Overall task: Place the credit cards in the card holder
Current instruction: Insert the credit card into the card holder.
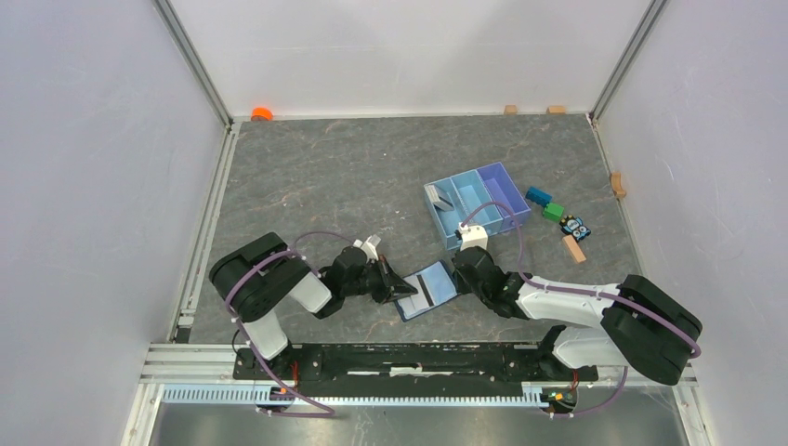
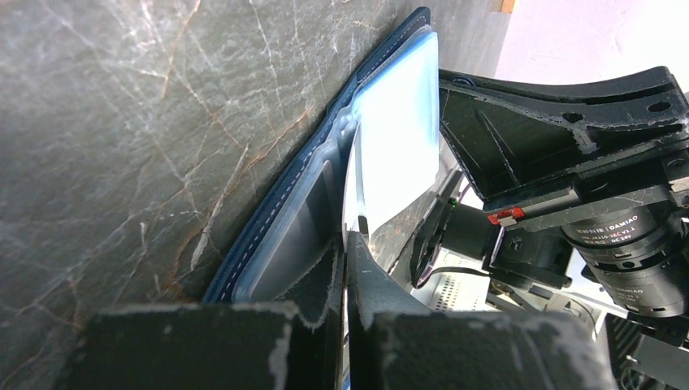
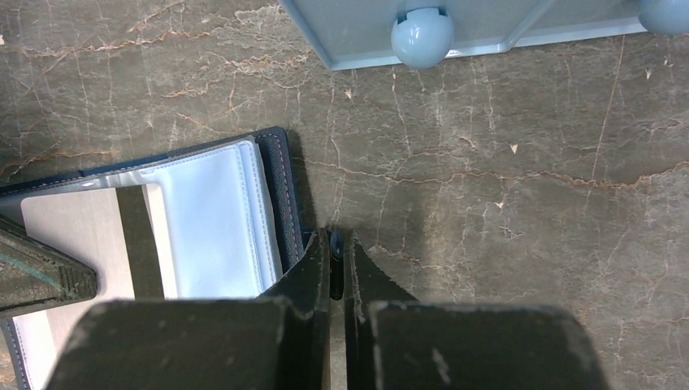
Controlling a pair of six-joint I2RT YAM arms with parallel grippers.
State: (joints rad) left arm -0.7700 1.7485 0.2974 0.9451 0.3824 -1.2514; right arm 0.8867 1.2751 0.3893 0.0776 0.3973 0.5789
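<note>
From above, the card holder (image 1: 444, 277) lies open on the table (image 1: 325, 186) between both arms. A credit card (image 1: 415, 298) with a dark stripe rests on its left half. The left claw (image 1: 401, 286) meets it from the left and the right claw (image 1: 460, 271) sits at its right edge. Behind stands the three-compartment tray (image 1: 435, 214), with another card (image 1: 440, 196) in its left compartment.

The left wrist view shows the left claw (image 2: 348, 244) pinched on a thin pale edge, seemingly the card, beside the holder (image 2: 276, 236).

In the right wrist view the right claw (image 3: 337, 248) is closed on a small dark-blue tab at the holder's (image 3: 211, 219) edge. The card (image 3: 73, 236) lies inside.
</note>
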